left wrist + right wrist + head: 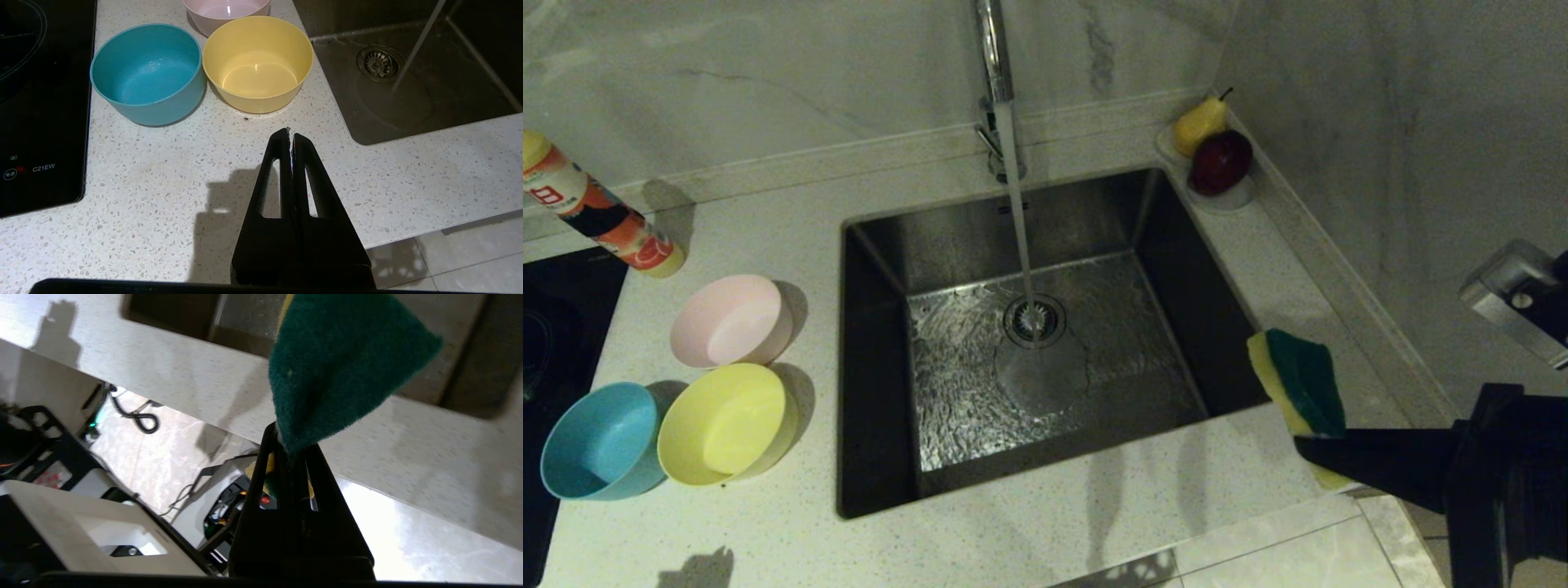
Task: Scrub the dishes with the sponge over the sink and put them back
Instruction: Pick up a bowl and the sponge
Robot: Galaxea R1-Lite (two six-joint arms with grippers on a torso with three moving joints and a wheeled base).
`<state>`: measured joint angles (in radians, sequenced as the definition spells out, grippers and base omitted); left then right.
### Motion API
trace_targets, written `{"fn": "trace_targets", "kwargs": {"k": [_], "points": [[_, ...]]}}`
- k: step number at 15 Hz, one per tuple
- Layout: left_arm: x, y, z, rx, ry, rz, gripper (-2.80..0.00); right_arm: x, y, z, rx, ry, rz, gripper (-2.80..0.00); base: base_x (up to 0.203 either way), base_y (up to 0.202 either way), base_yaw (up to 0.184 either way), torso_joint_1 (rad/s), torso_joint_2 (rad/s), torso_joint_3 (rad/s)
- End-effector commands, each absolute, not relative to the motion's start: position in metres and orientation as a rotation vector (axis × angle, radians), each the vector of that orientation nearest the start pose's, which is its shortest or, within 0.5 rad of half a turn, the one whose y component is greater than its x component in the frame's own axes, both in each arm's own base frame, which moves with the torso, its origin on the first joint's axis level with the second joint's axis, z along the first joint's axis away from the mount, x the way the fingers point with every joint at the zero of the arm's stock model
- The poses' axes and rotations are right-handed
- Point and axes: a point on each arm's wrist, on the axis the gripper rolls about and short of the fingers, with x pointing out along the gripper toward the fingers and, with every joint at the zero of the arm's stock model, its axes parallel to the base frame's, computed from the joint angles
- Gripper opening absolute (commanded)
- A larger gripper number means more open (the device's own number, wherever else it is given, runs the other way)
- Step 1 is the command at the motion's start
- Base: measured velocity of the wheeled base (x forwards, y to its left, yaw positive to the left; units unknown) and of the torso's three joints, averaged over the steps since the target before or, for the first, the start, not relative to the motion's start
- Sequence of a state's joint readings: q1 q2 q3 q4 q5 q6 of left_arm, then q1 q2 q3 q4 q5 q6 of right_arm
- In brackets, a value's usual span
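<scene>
Three bowls stand on the counter left of the sink (882,245): pale pink (731,320), yellow (725,425) and light blue (600,441). My right gripper (1311,445) is shut on the sponge (1303,384), yellow foam with a dark green face, held in the air beside the sink's right front corner. The right wrist view shows the green face (339,363) pinched at one end between the fingers (261,465). My left gripper (291,134) hangs shut and empty over the counter, just in front of the yellow bowl (257,63) and the blue bowl (149,73).
Water runs from the chrome tap (995,65) onto the drain strainer (1035,320). A white saucer (1233,198) with a pear and a dark red fruit sits at the back right corner. A bottle (596,214) stands at the far left, beside a black hob (41,102).
</scene>
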<state>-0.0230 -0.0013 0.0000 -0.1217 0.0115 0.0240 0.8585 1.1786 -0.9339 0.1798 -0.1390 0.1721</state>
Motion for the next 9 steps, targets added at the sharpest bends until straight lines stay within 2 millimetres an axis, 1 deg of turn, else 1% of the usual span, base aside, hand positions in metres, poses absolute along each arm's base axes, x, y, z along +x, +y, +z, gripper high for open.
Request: {"fn": "trace_targets", "kwargs": {"k": [1,3,5,9], "points": [[-0.02,0.001,0.077,0.025,-0.084,-0.01,-2.8,0.117,0.132,0.261,-0.058,0.471,0.682,-2.8,0.0,0.0,0.0,0.0,0.0,0.0],[-0.02,0.001,0.077,0.025,-0.084,-0.01,-2.8,0.123,0.139,0.255,-0.075,0.501,0.681,-2.8,0.0,0.0,0.0,0.0,0.0,0.0],[-0.02,0.001,0.077,0.025,-0.084,-0.01,-2.8,0.12,0.143,0.254,-0.077,0.509,0.711,-2.8,0.0,0.0,0.0,0.0,0.0,0.0],[-0.02,0.001,0.077,0.04,-0.081,-0.009,-2.8,0.121,0.144,0.253,-0.073,0.515,0.704,-2.8,0.0,0.0,0.0,0.0,0.0,0.0]]}}
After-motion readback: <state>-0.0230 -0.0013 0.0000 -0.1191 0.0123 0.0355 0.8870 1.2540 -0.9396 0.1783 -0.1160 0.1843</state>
